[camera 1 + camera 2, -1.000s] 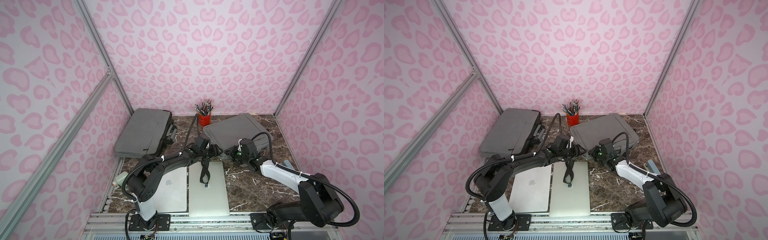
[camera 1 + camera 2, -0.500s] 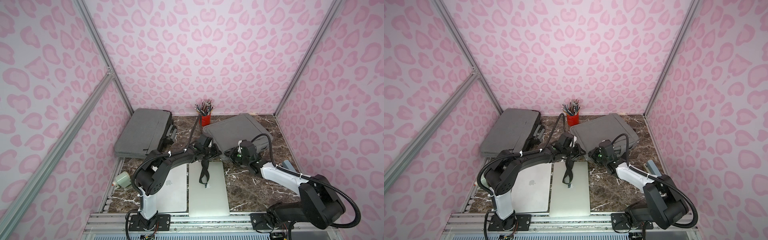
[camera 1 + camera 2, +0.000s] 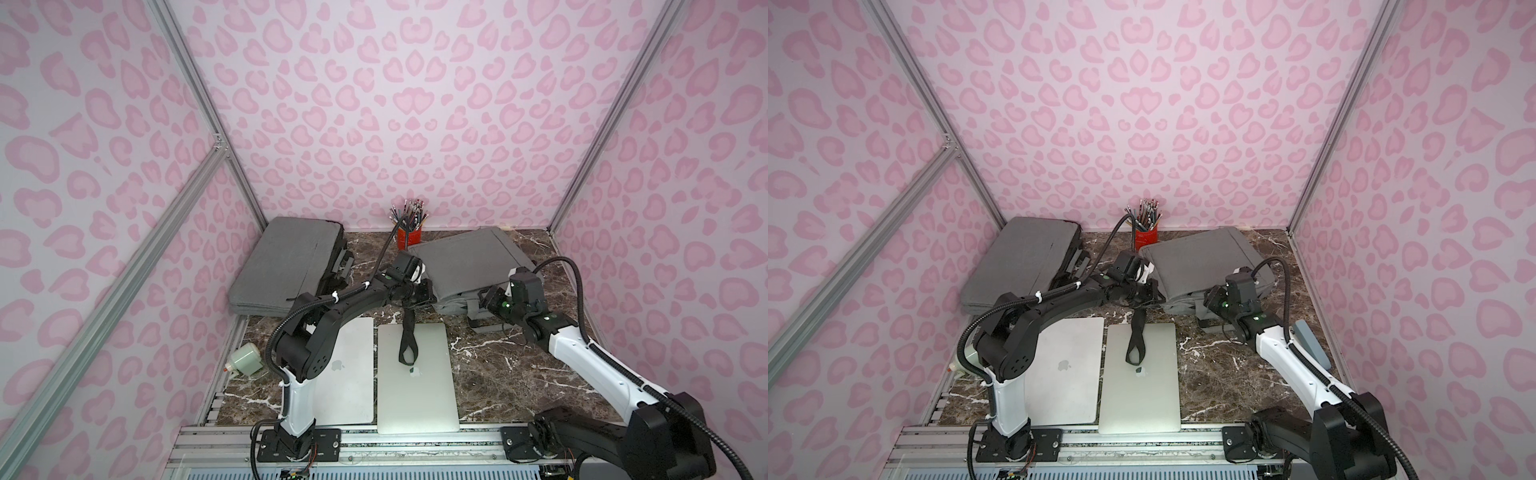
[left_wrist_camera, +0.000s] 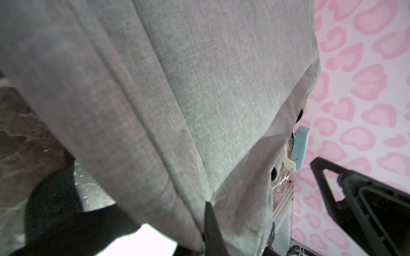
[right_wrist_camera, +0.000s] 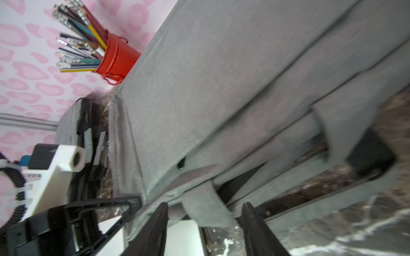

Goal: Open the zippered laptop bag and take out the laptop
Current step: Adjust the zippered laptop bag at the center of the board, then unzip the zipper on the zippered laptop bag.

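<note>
Jaws of the left gripper are closed, pinching the fabric at the corner of the laptop bag nearest the desk's middle. Jaws of the right gripper stand apart, straddling a grey handle tab on the bag's near edge without clamping it. The bag lies at the right rear of the desk, just beside a red pencil cup. A black strap trails from the pinched corner onto a closed silver laptop.

arms: black joints — white links | cables: black ribbed, white ties | right wrist: green light
</note>
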`<control>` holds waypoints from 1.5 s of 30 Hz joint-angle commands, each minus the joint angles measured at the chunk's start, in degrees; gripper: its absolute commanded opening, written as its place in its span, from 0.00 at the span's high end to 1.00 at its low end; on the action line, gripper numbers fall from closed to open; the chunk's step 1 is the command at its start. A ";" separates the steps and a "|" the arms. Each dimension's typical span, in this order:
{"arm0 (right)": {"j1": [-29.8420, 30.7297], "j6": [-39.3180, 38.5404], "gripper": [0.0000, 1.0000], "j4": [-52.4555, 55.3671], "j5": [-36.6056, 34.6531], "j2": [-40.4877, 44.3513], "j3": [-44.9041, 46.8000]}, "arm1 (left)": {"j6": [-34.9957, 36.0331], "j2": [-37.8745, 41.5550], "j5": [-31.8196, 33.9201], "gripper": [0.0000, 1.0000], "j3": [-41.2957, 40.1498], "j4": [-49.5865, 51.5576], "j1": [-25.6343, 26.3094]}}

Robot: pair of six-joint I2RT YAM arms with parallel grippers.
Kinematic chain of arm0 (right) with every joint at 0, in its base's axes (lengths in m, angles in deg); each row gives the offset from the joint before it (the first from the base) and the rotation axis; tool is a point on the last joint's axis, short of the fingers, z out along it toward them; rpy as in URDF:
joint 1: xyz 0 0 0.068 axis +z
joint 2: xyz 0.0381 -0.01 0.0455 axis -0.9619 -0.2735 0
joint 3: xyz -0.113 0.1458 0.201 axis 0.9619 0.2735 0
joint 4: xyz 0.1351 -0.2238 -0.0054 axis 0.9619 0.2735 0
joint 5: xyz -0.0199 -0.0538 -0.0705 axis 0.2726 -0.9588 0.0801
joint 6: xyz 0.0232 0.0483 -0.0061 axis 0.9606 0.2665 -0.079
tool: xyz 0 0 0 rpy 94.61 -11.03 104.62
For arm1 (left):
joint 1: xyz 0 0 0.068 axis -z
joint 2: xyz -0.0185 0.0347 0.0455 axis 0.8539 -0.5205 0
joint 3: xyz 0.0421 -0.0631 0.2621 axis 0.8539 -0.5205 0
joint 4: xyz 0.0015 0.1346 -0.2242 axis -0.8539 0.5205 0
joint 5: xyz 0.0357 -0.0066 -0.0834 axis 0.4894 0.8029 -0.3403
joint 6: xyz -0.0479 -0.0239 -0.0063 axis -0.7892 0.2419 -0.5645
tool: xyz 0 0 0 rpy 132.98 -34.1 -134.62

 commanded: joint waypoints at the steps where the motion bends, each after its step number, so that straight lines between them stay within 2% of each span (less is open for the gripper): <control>1: -6.13 -7.78 0.43 5.42 -4.57 1.05 0.57 | 10.11 -0.32 -4.05 0.98 3.21 7.18 -0.94; 6: -15.83 -11.84 0.42 2.27 -2.80 -0.17 1.36 | 16.05 -1.28 -7.74 0.98 5.52 11.57 -3.05; 9: -20.49 -11.83 0.42 1.02 -0.26 -3.65 -0.54 | 19.40 -1.69 -7.16 0.98 7.69 15.42 -4.01; 13: -25.23 -11.83 0.42 -0.71 5.58 -10.68 -4.15 | 21.14 -1.99 -9.93 0.98 8.67 16.26 -5.78; 17: -26.39 -11.27 0.43 -1.59 8.53 -17.88 -7.61 | 22.97 -1.93 -9.45 0.98 9.70 18.90 -7.02; 24: -26.42 -10.48 0.49 -5.79 12.07 -25.33 -9.43 | 25.12 -1.80 -9.70 0.98 9.89 20.58 -8.01; 26: -26.47 -10.80 0.54 -6.76 14.34 -27.42 -9.57 | 25.73 -2.26 -10.23 0.98 10.58 21.08 -8.20; 28: -26.40 -11.26 0.65 -6.82 15.53 -28.18 -9.66 | 26.24 -2.89 -10.13 0.98 11.48 21.95 -8.37; 31: -26.40 -11.48 0.85 -6.49 15.55 -26.80 -8.91 | 26.53 -3.62 -9.93 0.98 12.70 22.58 -8.87; 34: -26.14 -12.27 0.94 -4.81 14.72 -23.48 -7.61 | 26.60 -4.61 -9.03 0.97 14.25 23.49 -9.22; 38: -25.35 -12.74 0.99 -2.62 14.56 -17.32 -4.81 | 26.90 -6.38 -8.64 0.94 16.84 24.50 -9.41; 45: -22.90 -11.48 1.00 0.95 15.05 -7.79 0.16 | 26.90 -9.63 -8.48 0.90 19.53 25.58 -9.53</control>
